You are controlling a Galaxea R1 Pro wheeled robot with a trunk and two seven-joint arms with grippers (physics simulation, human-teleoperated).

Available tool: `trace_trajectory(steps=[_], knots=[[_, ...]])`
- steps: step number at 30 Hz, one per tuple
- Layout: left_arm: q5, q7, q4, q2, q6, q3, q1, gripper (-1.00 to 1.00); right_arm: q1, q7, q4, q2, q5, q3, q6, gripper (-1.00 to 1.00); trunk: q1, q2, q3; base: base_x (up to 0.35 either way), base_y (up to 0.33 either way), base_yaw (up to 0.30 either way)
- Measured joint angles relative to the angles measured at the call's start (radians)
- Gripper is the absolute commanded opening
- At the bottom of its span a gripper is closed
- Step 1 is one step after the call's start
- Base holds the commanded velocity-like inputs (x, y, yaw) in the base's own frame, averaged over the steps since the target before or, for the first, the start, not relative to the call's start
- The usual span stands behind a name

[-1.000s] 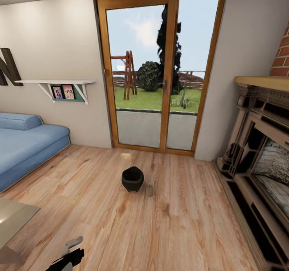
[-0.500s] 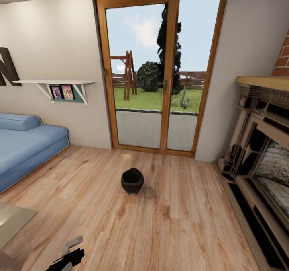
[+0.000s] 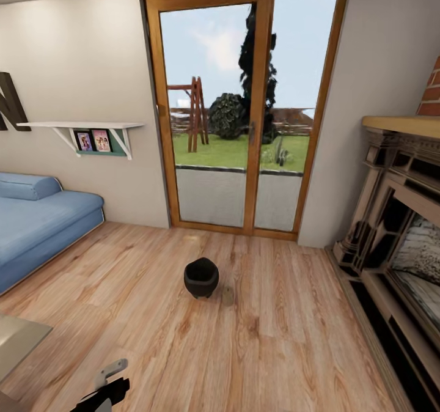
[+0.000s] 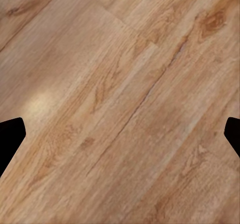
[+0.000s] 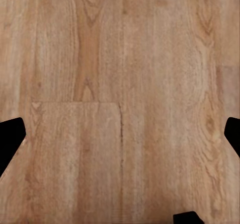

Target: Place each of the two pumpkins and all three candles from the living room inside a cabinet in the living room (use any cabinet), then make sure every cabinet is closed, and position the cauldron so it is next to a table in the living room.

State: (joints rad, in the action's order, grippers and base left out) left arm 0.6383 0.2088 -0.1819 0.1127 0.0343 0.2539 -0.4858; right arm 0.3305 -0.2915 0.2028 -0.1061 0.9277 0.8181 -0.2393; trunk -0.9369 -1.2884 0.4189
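Floorboards (image 3: pixel 275 351) of pale wood run across the living room, and the black cauldron (image 3: pixel 201 277) stands on them near the middle of the head view, in front of the glass doors (image 3: pixel 244 112). Its mouth faces up and the inside looks dark; whether anything lies in it cannot be told. Just beside the cauldron, on the fireplace side, one small beige candle (image 3: pixel 227 296) stands upright on the floor, close to the pot but apart from it.

A blue sofa (image 3: pixel 36 222) sits against the wall on the robot's left, under a white shelf (image 3: pixel 82 126) that carries two small framed pictures (image 3: pixel 93 140). A fireplace (image 3: pixel 397 241) with a wooden mantel fills the robot's right side. The corner of a glass-topped bench (image 3: pixel 15 338) shows low on the left, well apart from the cauldron.

The left gripper (image 3: pixel 104 387) shows at the bottom edge of the head view, dark with a grey part, over bare floor. In the left wrist view its fingers (image 4: pixel 10 134) stand wide apart at the two edges with only floorboards between them. In the right wrist view the right gripper (image 5: pixel 120 134) is likewise spread, its fingers (image 5: pixel 11 134) at opposite edges, gripping nothing, above bare boards.
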Motion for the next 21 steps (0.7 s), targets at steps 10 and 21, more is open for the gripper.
trace_trajectory(steps=[10, 21], knots=[[0.0, -0.001, -0.002, -0.002, -0.001, 0.0, 0.0, 1.0, 0.001, 0.002, 0.007, 0.001, -0.036, -0.007, -0.03, 1.0, 0.0, 0.0, 0.0, 0.0, 0.0, 0.0], [0.0, -0.001, -0.001, -0.001, -0.001, 0.0, 0.0, 1.0, 0.001, 0.0, 0.006, 0.0, -0.034, -0.012, -0.032, 1.0, 0.0, 0.0, 0.0, 0.11, 0.037, 0.0]])
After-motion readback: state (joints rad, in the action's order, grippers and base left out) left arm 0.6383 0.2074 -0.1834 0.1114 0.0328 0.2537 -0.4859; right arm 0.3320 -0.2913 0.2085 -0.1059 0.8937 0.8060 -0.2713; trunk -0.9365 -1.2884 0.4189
